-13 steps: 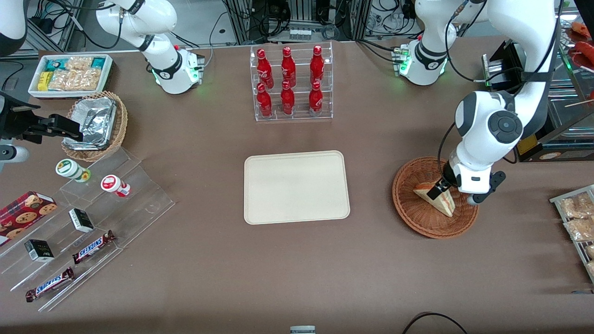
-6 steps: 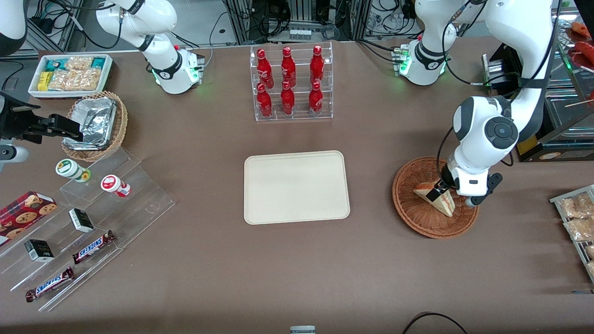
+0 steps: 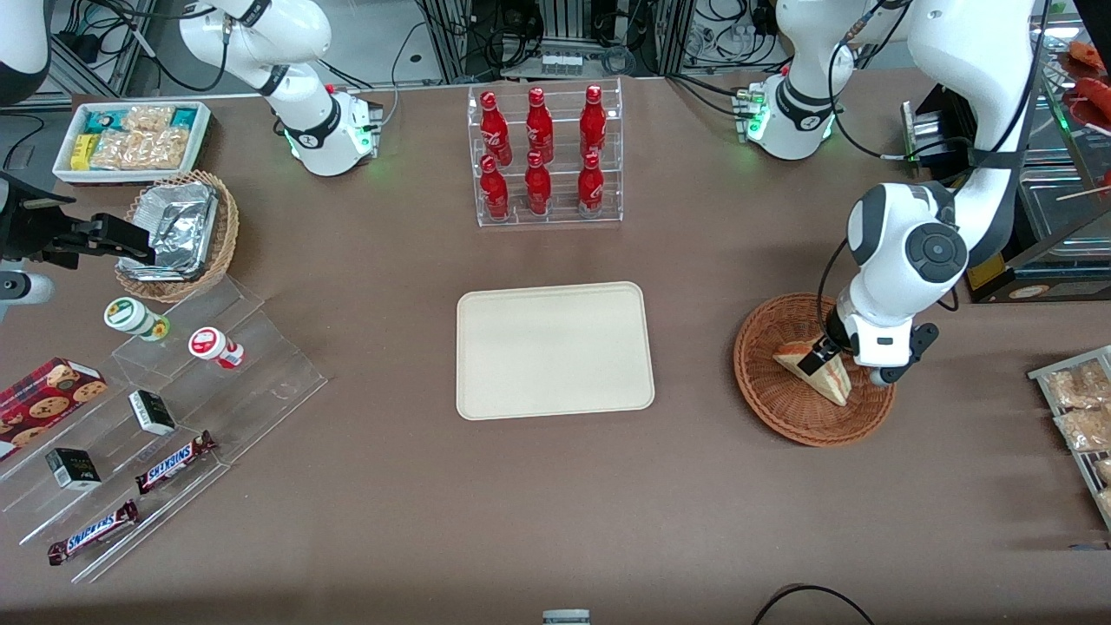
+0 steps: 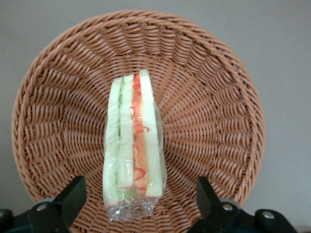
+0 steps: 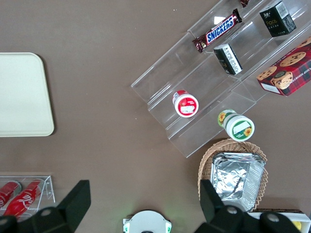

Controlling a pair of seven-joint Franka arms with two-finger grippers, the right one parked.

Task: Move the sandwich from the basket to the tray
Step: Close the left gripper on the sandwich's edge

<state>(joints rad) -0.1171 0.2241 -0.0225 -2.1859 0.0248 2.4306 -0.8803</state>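
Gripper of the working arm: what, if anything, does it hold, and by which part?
Nothing. The gripper is open, its fingers either side of the sandwich in the basket, not touching.

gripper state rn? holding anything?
Gripper: open, jaws straddling the sandwich in the basket, not clamped; holding nothing.

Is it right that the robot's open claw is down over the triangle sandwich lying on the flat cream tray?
Not quite. The clear-wrapped triangular sandwich lies in the round reddish-brown wicker basket, not on the flat cream rectangular tray, which holds nothing. The left wrist view shows this. The gripper is indeed open, down over the sandwich, one finger on each side.
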